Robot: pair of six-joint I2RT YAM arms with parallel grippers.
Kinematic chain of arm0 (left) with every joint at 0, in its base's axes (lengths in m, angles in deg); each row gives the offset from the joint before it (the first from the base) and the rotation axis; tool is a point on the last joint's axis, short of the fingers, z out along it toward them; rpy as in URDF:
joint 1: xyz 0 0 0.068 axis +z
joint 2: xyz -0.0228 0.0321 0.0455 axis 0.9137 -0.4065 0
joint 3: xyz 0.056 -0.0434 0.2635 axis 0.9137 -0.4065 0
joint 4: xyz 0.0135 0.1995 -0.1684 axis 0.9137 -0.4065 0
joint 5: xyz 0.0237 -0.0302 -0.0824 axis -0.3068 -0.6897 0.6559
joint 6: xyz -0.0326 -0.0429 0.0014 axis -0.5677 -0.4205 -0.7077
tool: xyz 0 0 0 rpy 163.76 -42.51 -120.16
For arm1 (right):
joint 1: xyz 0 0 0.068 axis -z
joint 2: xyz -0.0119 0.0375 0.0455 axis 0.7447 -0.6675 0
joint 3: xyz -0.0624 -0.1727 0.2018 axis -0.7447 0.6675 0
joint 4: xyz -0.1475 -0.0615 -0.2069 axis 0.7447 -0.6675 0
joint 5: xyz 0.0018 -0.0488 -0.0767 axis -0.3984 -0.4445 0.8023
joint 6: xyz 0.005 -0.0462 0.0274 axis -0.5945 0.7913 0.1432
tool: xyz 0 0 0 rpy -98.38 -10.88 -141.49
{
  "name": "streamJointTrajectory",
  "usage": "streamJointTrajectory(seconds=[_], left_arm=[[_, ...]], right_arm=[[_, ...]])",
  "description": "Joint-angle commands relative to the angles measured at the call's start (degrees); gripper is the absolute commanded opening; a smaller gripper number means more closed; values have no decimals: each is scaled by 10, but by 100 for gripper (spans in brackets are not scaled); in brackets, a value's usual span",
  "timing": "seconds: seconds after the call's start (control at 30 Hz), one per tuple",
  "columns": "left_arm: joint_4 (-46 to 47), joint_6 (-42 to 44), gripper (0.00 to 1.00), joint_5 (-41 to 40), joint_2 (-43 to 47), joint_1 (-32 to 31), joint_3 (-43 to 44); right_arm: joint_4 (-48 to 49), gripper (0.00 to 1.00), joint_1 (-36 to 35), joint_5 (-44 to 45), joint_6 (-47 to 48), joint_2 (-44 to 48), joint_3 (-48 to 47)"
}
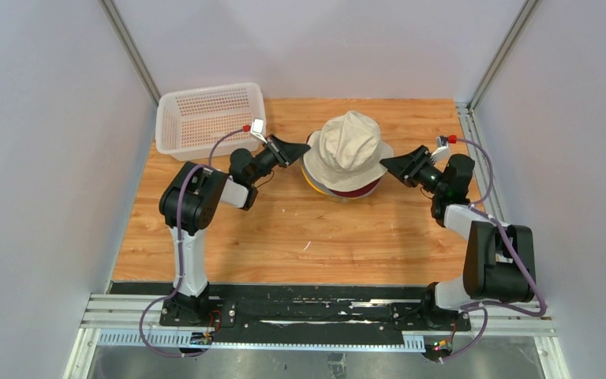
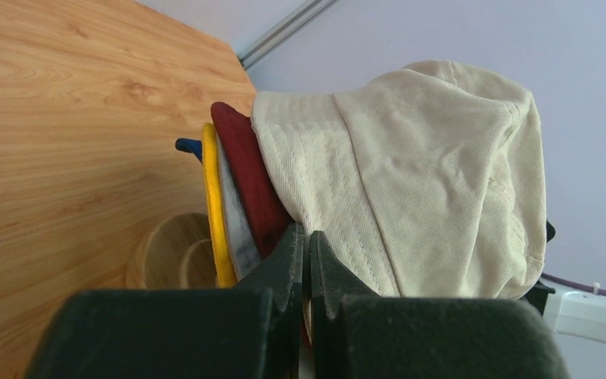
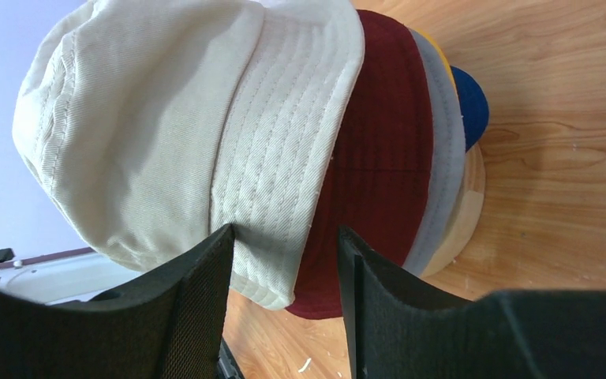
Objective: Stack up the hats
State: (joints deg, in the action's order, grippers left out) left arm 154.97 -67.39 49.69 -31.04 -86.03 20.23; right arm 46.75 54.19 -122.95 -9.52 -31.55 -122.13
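stack: I see beige hat [image 1: 349, 146] topmost
left fingers [image 2: 284, 264]: clenched, at the brims
right fingers [image 3: 197, 308]: released, beside the brim

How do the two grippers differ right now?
The left gripper is shut, its tip at the hat stack; the right gripper stands open, the brim edge of the beige hat between its jaws. The left gripper reaches in from the white basket side, the right gripper from the opposite side. Both point at the stack at brim height.
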Motion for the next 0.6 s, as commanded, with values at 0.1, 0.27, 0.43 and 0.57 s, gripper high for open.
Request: streamJointTrajectory(seconds=[0.1,0.27,0.43,0.57], left_arm=[[-22,23,0,-5,-24,4,-9],[-26,28,0,-8,-29,4,-11],[-39,39,0,-13,-26,4,-14],[-62,52,0,-23,-24,4,-21]], right_arm=[[215,47,8,-39,-107,-62,14],[312,29,8,-49,-157,-104,16],[361,0,9,-46,-186,-143,21],[339,0,9,-35,-177,-172,24]])
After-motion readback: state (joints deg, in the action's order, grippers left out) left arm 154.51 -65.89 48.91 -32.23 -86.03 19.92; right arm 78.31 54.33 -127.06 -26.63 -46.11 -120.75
